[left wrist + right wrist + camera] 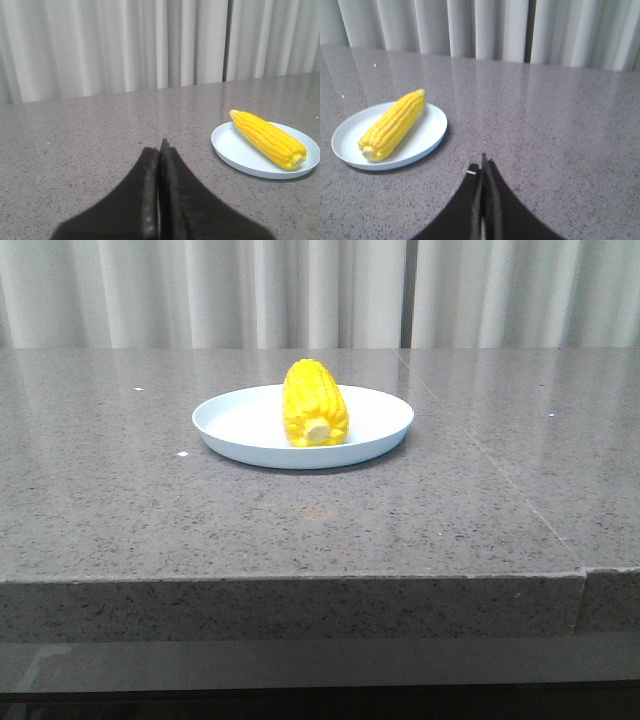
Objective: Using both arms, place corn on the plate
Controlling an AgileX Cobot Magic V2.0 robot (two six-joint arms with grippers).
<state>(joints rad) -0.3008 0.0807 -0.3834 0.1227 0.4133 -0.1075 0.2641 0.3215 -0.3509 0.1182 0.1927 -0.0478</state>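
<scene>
Corn, a bright yellow cob (pixel 314 402), lies across the middle of the round pale blue plate (pixel 240 423) on the grey speckled stone tabletop (pixel 120 500), stub end toward me. Well apart from the plate, the left gripper (pixel 160 150) and right gripper (pixel 483 167) hover, black fingers pressed together, holding nothing.

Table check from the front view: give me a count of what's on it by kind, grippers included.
Corn: 1, lying on the plate
Plate: 1, on the grey table
Grippers: 2, left gripper and right gripper, both shut and empty, seen only in the wrist views
Total: 4
</scene>
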